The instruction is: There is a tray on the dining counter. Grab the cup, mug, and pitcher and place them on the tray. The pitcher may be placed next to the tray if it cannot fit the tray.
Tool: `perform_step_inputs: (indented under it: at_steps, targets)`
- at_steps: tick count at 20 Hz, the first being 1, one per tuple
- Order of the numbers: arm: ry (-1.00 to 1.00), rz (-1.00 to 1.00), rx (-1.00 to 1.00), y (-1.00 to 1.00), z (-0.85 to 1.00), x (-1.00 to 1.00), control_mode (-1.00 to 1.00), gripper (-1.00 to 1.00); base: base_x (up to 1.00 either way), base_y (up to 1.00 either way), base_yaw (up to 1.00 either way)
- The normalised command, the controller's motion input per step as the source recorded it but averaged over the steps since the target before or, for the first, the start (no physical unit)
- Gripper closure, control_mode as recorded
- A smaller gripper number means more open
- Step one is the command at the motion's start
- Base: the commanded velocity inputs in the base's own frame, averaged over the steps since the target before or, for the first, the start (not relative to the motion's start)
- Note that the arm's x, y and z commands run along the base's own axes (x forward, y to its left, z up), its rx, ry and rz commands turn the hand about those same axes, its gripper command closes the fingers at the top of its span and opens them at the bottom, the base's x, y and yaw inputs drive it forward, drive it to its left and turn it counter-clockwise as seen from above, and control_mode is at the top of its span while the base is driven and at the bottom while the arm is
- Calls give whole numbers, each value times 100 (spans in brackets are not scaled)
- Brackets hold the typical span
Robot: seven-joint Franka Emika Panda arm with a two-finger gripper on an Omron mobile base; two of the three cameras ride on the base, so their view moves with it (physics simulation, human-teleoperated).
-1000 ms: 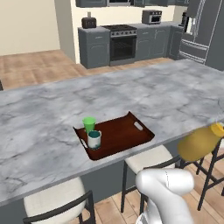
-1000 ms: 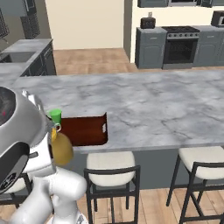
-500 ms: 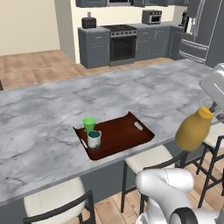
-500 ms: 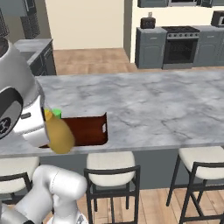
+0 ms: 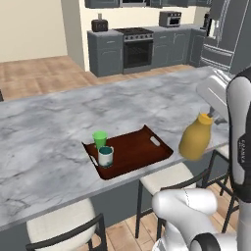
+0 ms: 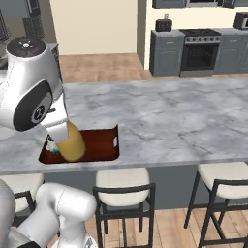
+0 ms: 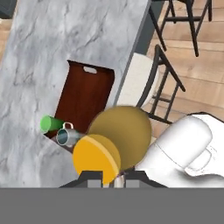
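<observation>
Hand view: the claw (image 7: 114,178) was clenched on the neck of the pitcher (image 7: 111,144), held aloft beyond the worktop (image 5: 44,122) edge, beside the tray (image 5: 132,152). It was judged rigid, smooth, bottom-heavy; the neck suited gripping.

I am seeing the dining counter (image 5: 59,122) looking like polished veined marble; the tray (image 5: 135,152) is showing smooth dark wood; the pitcher (image 5: 195,138) is looking matt.

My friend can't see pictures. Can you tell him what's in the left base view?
A yellow pitcher hangs in the air, held by the robot's gripper, beside a brown tray on a marble counter. A green cup and white mug stand on the tray.
</observation>
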Motion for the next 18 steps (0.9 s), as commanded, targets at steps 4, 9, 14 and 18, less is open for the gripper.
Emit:
perform_step_inputs:
  at_steps: [4, 9, 14, 18]
  targets:
    - [-4, 5, 1, 14, -34, 78, -100, 100, 0, 0, 0]
    - [2, 0, 0, 31, -14, 71, -100, 100, 0, 0, 0]
    - [3, 0, 1, 25, -23, 48, -100, 100, 0, 0, 0]
    - [0, 0, 4, 2, -38, 32, -100, 100, 0, 0, 0]
